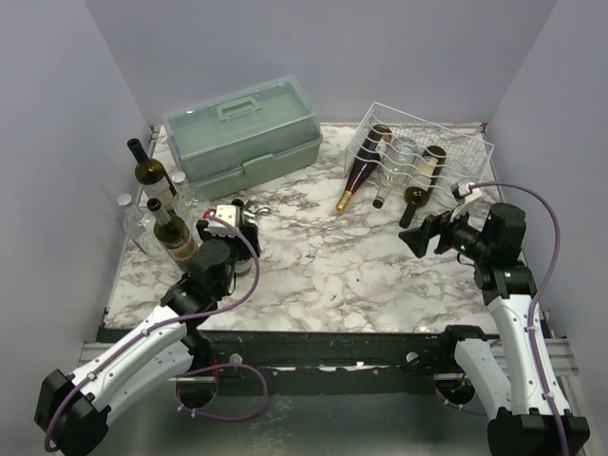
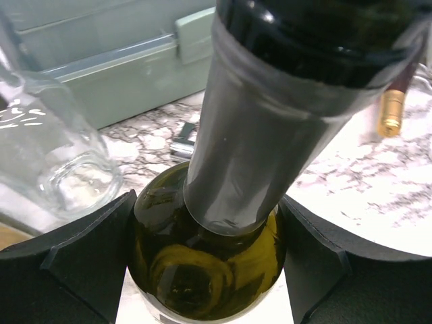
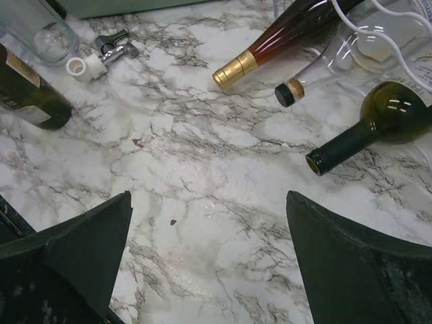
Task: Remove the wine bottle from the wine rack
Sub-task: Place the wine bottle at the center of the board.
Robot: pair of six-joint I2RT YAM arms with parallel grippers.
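The white wire wine rack (image 1: 446,142) stands at the back right. Three bottles lie in it, necks toward me: a dark red one with a gold cap (image 1: 361,176), a clear one (image 1: 391,173) and a green one (image 1: 423,185). In the left wrist view my left gripper (image 2: 206,202) is shut on the shoulders of an upright green wine bottle (image 2: 202,270) with a grey foil neck, at the table's left (image 1: 239,237). My right gripper (image 3: 209,202) hangs open over bare marble just short of the rack's bottle necks (image 1: 413,239); the green bottle (image 3: 378,121) lies ahead to its right.
A grey-green toolbox (image 1: 242,133) sits at the back. Upright wine bottles (image 1: 171,233) and clear glass bottles (image 1: 142,228) crowd the left edge. A small metal stopper (image 3: 111,48) and white ring (image 3: 75,67) lie on the marble near the left gripper. Walls close in on three sides.
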